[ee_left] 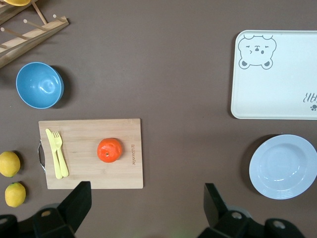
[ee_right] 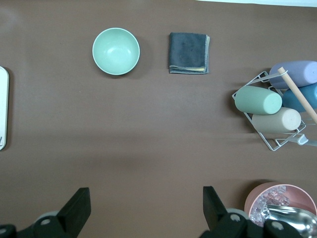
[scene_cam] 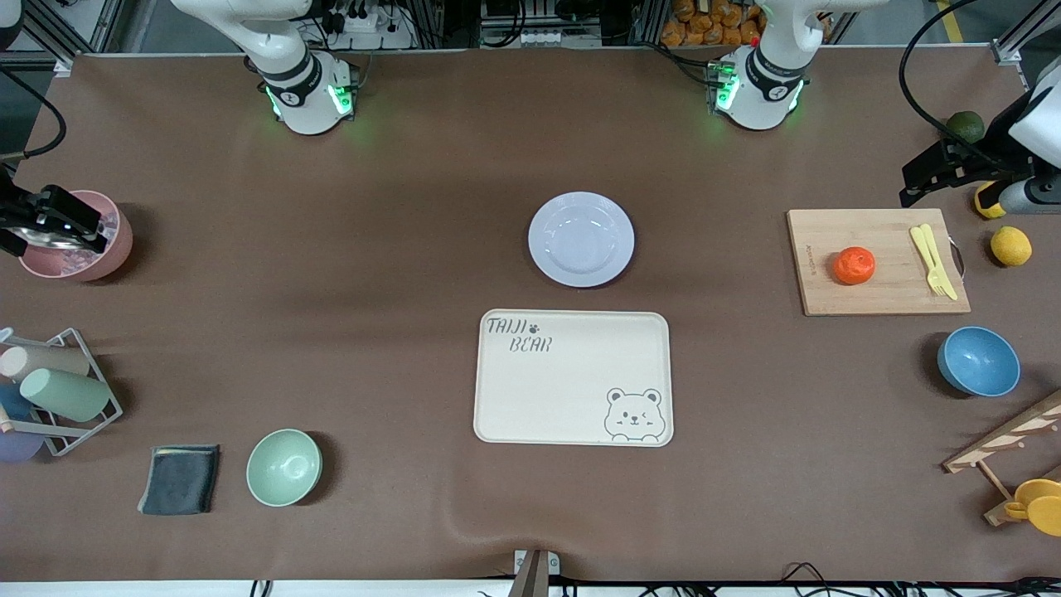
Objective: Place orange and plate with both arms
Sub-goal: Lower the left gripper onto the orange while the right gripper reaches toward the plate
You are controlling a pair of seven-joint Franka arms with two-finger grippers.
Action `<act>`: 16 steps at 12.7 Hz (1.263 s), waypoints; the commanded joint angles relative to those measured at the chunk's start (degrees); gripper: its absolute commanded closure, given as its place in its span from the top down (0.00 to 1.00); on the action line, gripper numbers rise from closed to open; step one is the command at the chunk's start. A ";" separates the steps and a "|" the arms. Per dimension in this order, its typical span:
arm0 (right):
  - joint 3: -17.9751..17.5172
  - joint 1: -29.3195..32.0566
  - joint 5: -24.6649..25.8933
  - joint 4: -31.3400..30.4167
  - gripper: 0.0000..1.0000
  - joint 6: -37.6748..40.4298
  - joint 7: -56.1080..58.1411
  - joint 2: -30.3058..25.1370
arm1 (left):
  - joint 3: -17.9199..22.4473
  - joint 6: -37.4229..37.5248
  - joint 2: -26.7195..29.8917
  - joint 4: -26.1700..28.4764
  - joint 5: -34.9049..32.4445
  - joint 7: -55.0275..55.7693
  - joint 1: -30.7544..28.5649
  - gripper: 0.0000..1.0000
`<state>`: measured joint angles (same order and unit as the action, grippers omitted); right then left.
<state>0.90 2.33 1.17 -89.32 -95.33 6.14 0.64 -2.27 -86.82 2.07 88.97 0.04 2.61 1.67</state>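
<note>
On the wooden cutting board [scene_cam: 879, 261] at the left arm's end of the table sits the orange [scene_cam: 854, 265], beside a yellow fork and knife [scene_cam: 933, 260]. At mid-table the plate [scene_cam: 581, 239] lies bare, touching nothing, with the cream tray [scene_cam: 574, 377] just nearer the front camera. Both arms wait: the left gripper [ee_left: 143, 208] hangs spread and holding nothing over the table near the board, the right gripper [ee_right: 143, 208] likewise by the pink bowl [scene_cam: 79, 236].

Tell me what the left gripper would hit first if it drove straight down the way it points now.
Probably bare table. The left gripper, fingers open, points down between the cutting board and the plate, though depth is hard to judge.
</note>
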 commanded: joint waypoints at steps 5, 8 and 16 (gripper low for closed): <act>-0.03 -0.05 0.15 0.90 1.00 0.32 -1.13 0.50 | -0.19 0.51 -0.05 -0.02 0.32 0.20 0.35 1.00; -0.11 -0.58 0.15 0.90 1.00 0.93 -0.69 0.59 | -1.41 0.51 -1.27 0.24 -2.74 0.55 0.44 1.00; -0.11 -2.24 0.32 0.81 1.00 3.57 -0.51 3.58 | -1.86 -3.77 -3.04 10.93 -3.11 2.31 -3.95 1.00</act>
<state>0.66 1.16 1.14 -89.46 -93.44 6.11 4.08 -3.42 -87.59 -2.54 95.63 -1.94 4.16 -0.84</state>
